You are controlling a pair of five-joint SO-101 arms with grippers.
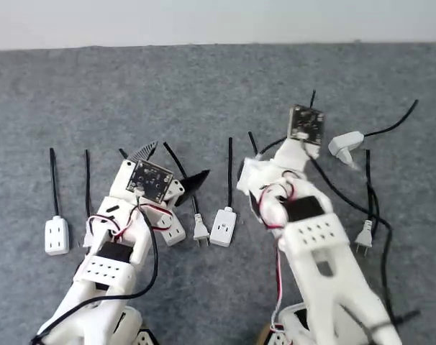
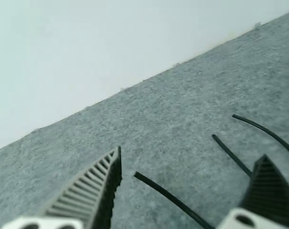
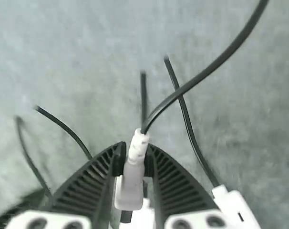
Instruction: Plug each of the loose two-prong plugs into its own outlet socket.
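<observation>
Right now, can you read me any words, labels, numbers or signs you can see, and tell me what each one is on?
No text can be read.
The left arm's circuit board: tiny markings, too small to read.
The right arm's circuit board: likewise too small.
The outlet sockets: plain white, no print seen.
The held plug: no print seen.

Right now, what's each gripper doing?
Left gripper: open, holding nothing.
Right gripper: closed on a white plug.
</observation>
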